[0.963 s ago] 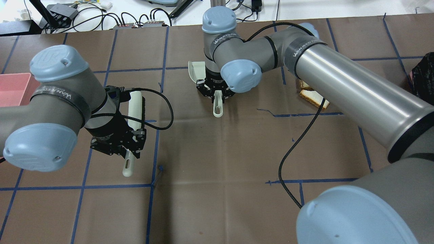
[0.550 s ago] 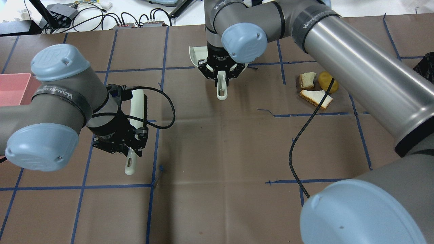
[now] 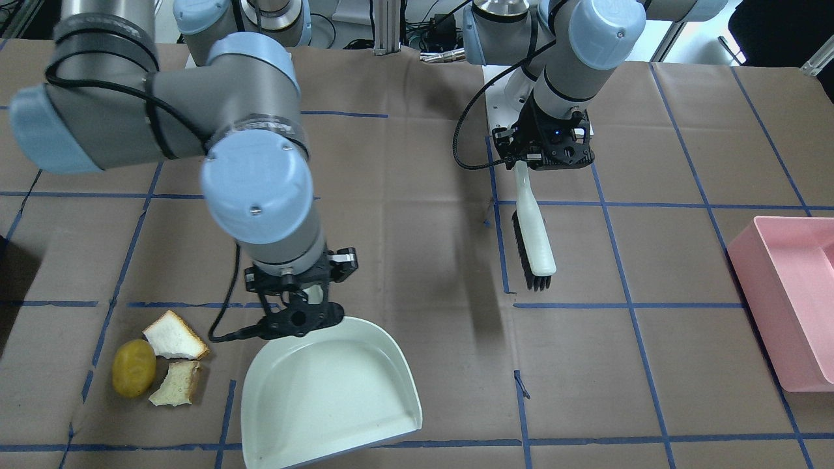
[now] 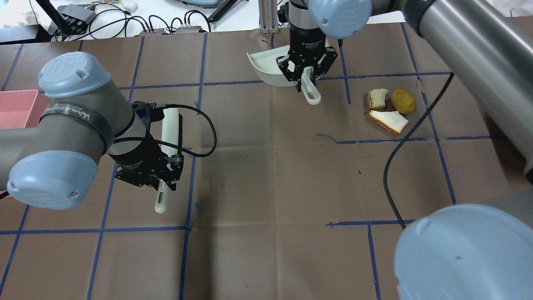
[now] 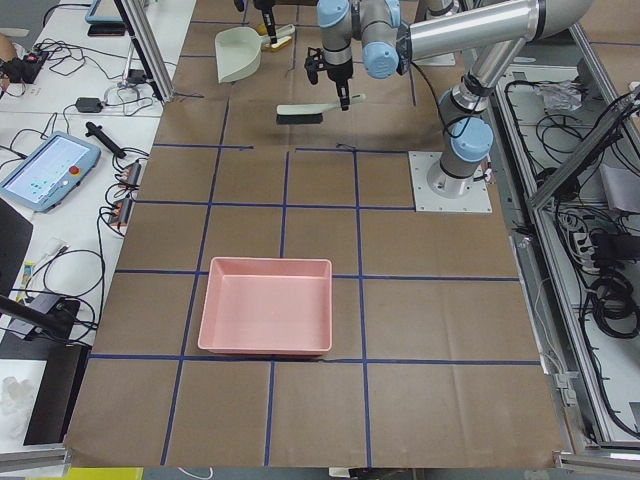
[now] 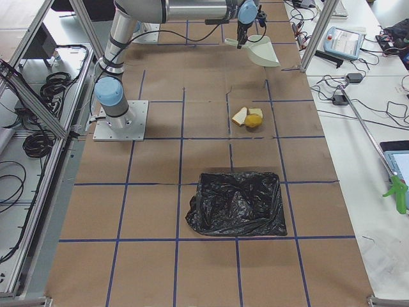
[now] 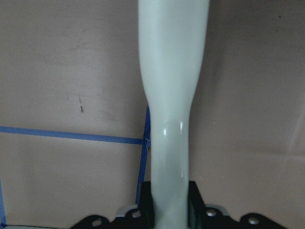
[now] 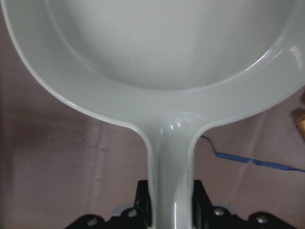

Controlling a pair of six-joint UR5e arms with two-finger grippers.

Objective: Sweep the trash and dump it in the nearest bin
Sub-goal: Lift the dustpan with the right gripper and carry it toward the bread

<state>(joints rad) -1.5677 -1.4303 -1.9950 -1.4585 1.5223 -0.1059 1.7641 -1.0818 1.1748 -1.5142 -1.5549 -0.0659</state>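
The trash lies together on the brown paper: a yellow-brown potato point(image 4: 403, 101) point(image 3: 133, 368) and two torn bread pieces point(image 4: 377, 98) point(image 4: 390, 121). My right gripper point(image 4: 307, 77) point(image 3: 296, 306) is shut on the handle of a pale green dustpan point(image 4: 266, 68) point(image 3: 326, 397) point(image 8: 157, 57), which is held just left of the trash in the overhead view. My left gripper point(image 4: 162, 173) point(image 3: 524, 163) is shut on the handle of a white brush point(image 4: 170, 133) point(image 3: 534, 241) point(image 7: 169, 119) with black bristles, far from the trash.
A pink bin point(image 4: 16, 108) point(image 5: 265, 318) stands at the table's end on my left. A black bag-lined bin point(image 6: 236, 203) stands at the end on my right, nearer the trash. The right arm's black cable point(image 4: 399, 166) hangs over the table beside the bread.
My right arm has carried the dustpan away from me and to the right, toward the trash, and no longer covers the potato and bread. The left gripper and brush have barely moved.
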